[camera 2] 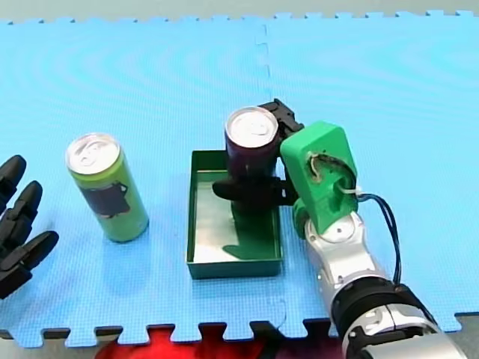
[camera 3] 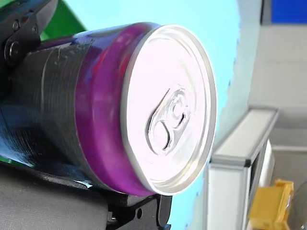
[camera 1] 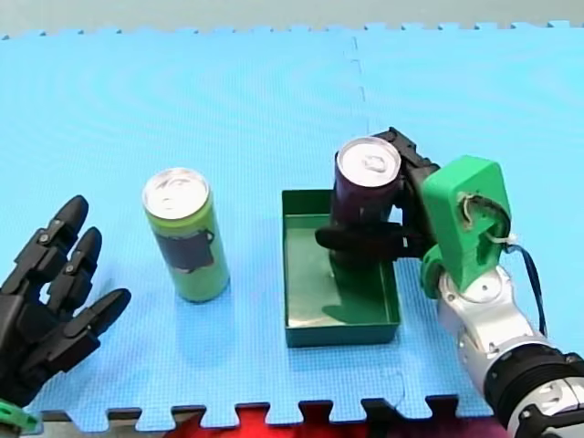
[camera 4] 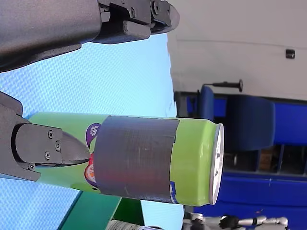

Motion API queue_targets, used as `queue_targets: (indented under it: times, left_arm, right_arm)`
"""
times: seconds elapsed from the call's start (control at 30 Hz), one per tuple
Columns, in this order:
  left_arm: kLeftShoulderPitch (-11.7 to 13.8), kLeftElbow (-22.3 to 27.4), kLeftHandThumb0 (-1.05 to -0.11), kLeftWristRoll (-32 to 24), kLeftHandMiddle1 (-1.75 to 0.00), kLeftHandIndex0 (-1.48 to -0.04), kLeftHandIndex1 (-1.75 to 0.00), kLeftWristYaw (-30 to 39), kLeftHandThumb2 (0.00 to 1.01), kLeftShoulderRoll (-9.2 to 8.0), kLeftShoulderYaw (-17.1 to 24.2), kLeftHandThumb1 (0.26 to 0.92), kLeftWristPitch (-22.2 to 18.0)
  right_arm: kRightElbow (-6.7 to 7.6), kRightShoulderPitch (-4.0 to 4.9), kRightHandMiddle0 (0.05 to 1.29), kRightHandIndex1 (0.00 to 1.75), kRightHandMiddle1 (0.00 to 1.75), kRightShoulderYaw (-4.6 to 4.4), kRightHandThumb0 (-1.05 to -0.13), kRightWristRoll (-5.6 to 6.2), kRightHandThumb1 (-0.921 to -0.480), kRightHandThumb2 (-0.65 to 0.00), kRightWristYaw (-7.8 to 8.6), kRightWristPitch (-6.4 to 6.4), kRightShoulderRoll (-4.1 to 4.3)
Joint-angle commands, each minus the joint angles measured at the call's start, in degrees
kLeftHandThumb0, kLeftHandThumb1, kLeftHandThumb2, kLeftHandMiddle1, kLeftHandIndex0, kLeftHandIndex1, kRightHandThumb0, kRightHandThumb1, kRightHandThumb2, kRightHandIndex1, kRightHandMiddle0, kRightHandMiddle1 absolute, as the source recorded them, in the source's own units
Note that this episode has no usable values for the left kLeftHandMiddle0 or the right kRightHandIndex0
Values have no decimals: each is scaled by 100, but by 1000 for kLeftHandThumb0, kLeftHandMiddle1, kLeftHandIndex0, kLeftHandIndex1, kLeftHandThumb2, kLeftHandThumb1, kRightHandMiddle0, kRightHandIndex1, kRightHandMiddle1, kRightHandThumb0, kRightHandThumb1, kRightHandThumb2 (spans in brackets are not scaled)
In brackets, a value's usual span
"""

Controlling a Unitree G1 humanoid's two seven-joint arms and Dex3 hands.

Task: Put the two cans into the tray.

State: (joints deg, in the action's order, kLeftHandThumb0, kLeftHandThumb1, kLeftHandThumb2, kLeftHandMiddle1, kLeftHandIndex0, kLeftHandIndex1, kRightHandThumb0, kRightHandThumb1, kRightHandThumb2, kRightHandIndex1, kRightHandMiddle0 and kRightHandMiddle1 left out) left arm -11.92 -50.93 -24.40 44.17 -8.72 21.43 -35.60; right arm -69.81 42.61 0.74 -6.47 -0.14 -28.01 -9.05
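Right hand (camera 1: 409, 212) has its fingers closed round the purple can (camera 1: 365, 182), held upright inside the green tray (camera 1: 342, 333); contact with the tray floor cannot be confirmed. Green can (camera 1: 187, 237) stands on the blue mat (camera 1: 182, 100), left of the tray. Left hand (camera 1: 50, 292), holding nothing, is at near left.

I see the purple can (camera 1: 367, 196), upright with a dark band around its body, gripped by my right hand (camera 1: 406, 224) in the far half of the green rectangular tray (camera 1: 297, 274). I can't tell whether its base touches the floor. The lime-green can (camera 1: 187, 239), also dark-banded, stands upright on the mat just left of the tray.
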Motion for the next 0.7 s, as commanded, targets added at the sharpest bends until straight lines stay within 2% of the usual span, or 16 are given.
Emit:
queue_targets:
  times: [0.0,0.17,0.37,0.5,0.67]
  left_arm:
    - [15,12,-1048,5,-6,-165,-1,-8,217,-10,-6,921,-46]
    - [32,6,-1048,8,-6,-169,-3,1,224,-7,-4,921,-89]
    - [54,4,-1048,4,-6,-172,-3,-8,229,4,-4,921,-117]
    - [77,26,-1048,-9,-6,-173,-3,0,231,3,1,921,-116]
    - [99,46,-1048,-11,-6,-175,-3,-2,233,-13,3,921,-105]
  right_arm:
    - [28,30,543,1746,1746,-51,-665,-53,-805,-3,-107,-80,74]
    - [27,-1,541,1746,1746,-105,-671,-108,-808,-3,-200,-99,76]
    - [4,-112,539,1746,1746,-135,-673,-106,-810,-3,-221,-173,44]
    - [16,-152,537,1746,1746,-111,-671,-50,-811,-3,-170,-224,24]
    - [7,-203,536,1746,1746,-21,-663,97,-812,-3,-38,-293,-24]
